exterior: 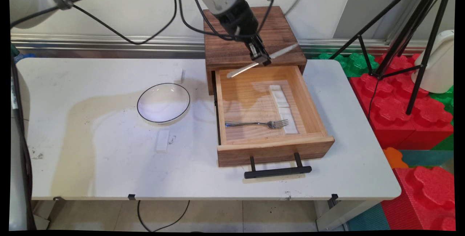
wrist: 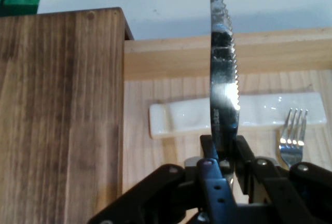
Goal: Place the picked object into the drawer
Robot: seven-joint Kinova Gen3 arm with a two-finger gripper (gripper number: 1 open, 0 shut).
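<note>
The gripper (exterior: pixel 264 60) is clamped on a knife (exterior: pixel 262 61), held level above the back of the open drawer (exterior: pixel 272 145). Inside the drawer lie a fork (exterior: pixel 257 123) and a white rest (exterior: pixel 283 108); a bowl (exterior: pixel 163 102) sits left of the drawer.

Knife (wrist: pixel 224 79): shiny metal, serrated edge. Fork (exterior: pixel 258 123): polished metal. Drawer (exterior: pixel 269 149): pale smooth wood; cabinet top (exterior: pixel 254 43): dark grained wood. Handle (exterior: pixel 278 171): matt black. Bowl (exterior: pixel 163 102): glossy white. Table (exterior: pixel 91 156): matt white, scuffed.
</note>
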